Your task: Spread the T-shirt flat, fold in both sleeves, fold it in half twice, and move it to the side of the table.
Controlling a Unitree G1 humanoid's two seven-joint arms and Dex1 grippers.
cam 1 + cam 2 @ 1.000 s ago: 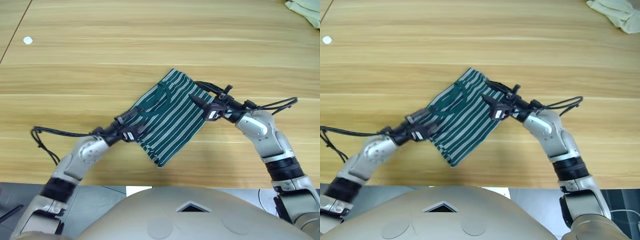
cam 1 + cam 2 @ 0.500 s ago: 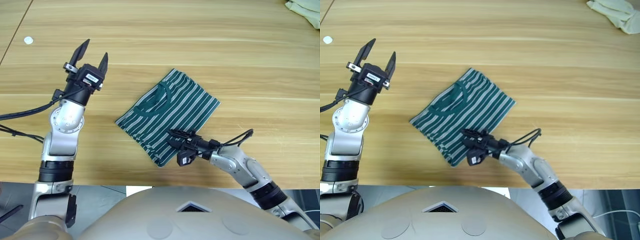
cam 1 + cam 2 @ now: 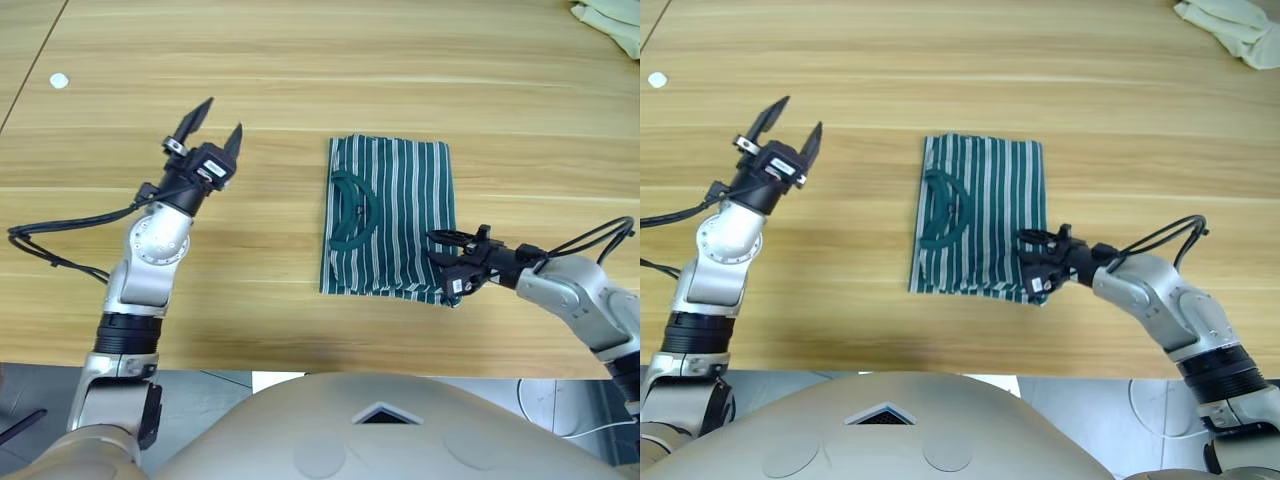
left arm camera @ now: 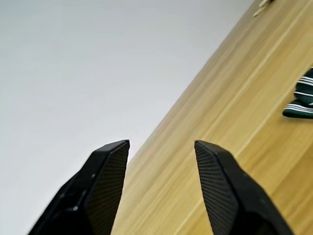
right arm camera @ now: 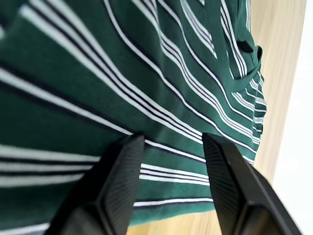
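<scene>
Folded T-shirt (image 3: 388,215): a green, white-striped rectangle lying flat mid-counter (image 3: 300,60), collar face up.

Right gripper (image 3: 445,268): low at the shirt's near right corner. Jaws apart, tips resting against the striped cloth, which spans the gap between them in the right wrist view (image 5: 168,139). No fold visibly pinched.

Left gripper (image 3: 223,115): raised above the counter, well left of the shirt. Jaws wide apart, nothing between them, touching nothing.

Also noted: pale cloth (image 3: 610,20) at the far right corner; small white disc (image 3: 59,81) far left.
</scene>
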